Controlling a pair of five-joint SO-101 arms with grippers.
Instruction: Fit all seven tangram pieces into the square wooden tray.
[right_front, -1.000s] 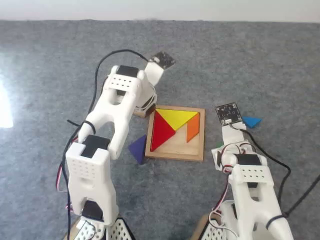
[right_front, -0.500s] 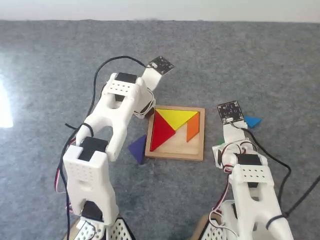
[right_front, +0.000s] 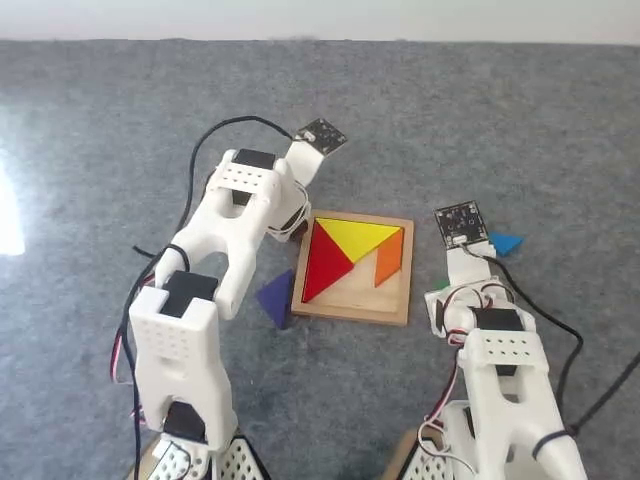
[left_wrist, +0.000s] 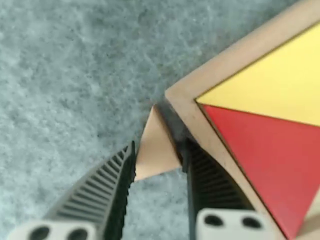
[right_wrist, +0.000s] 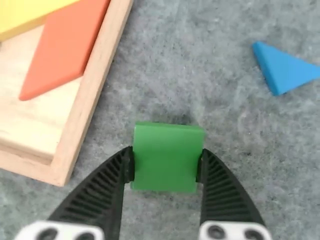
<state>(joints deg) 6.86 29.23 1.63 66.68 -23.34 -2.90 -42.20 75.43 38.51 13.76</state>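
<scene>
The left gripper (left_wrist: 159, 146), part open around a pale tan wooden triangle (left_wrist: 156, 152) at the square wooden tray (left_wrist: 200, 95)'s outer corner, has drawn back slightly; the right gripper (right_wrist: 166, 152) stays closed on a green wooden square (right_wrist: 167, 160) beside the tray. The square looks ready to lift in.

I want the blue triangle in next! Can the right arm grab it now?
Probably not yet: its jaws are closed on the green square. The blue triangle lies on bare carpet just beyond, nothing between, so after dropping the square it looks reachable.
</scene>
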